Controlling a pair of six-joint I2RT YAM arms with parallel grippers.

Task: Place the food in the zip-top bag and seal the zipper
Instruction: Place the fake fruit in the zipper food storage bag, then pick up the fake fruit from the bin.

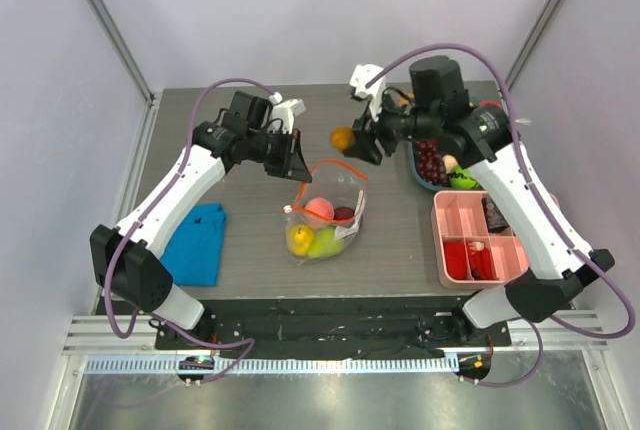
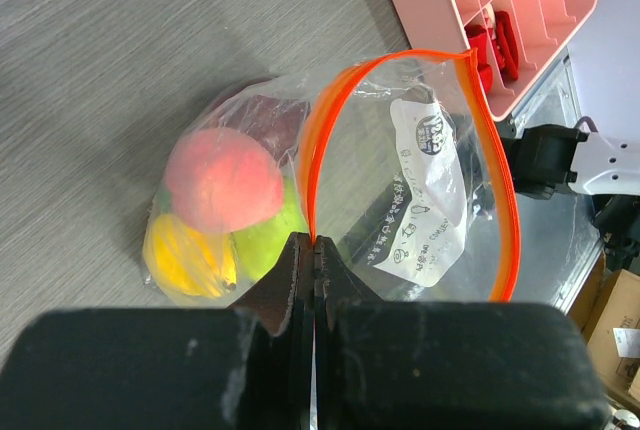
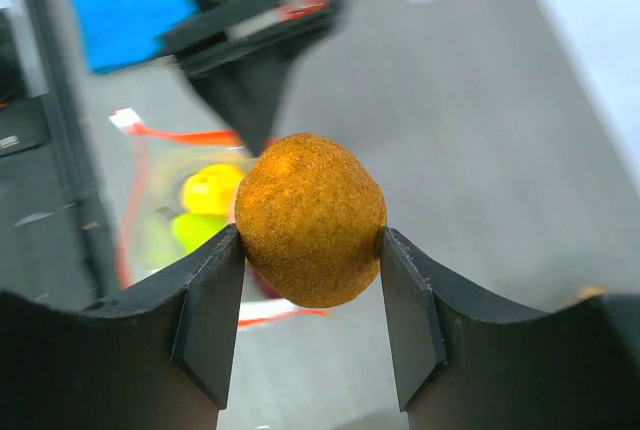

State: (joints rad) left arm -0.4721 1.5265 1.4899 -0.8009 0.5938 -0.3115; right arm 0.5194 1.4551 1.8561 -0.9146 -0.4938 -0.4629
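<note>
The clear zip-top bag (image 1: 325,212) lies at the table's middle with its orange-red zipper (image 1: 342,167) held open in a loop. Inside are a pink fruit (image 2: 222,178), a yellow one (image 2: 185,255), a green one (image 2: 268,243) and a dark red one (image 1: 345,214). My left gripper (image 2: 316,242) is shut on the zipper's left edge (image 2: 312,175) and holds the mouth up. My right gripper (image 3: 310,265) is shut on a fuzzy orange-brown fruit (image 3: 310,218), in the air above and behind the bag's mouth; it also shows in the top view (image 1: 342,137).
A blue bowl (image 1: 432,165) with purple grapes and a green piece stands at the right back. A pink divided tray (image 1: 478,236) with red items sits at the right front. A folded blue cloth (image 1: 197,241) lies at the left.
</note>
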